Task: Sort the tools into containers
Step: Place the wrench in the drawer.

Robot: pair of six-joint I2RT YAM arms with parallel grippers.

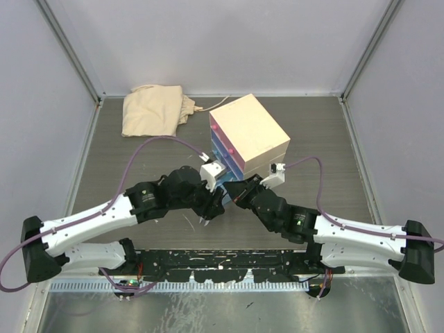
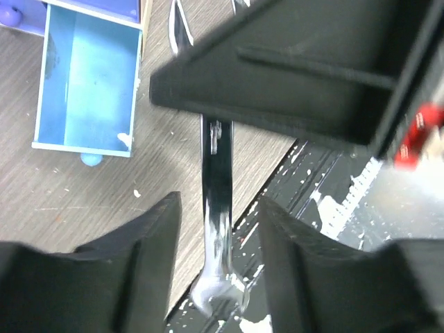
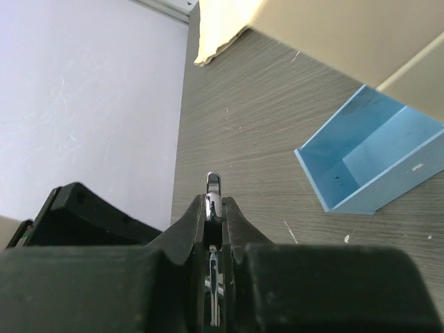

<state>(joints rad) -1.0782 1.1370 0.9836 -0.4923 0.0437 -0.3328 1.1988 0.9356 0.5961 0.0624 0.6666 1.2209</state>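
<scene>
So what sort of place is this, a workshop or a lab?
Probably a robotics lab cell: grey walls enclose a wood-grain table, with a left arm and a right arm bolted at its near edge.

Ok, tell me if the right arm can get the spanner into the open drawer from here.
Probably yes. The right fingers are shut on the spanner, the left fingers stand clear either side of it, and only bare table lies between it and the drawer, which is pulled out.

The silver spanner (image 2: 217, 201) has its upper end hidden behind the right arm (image 2: 312, 69).
</scene>
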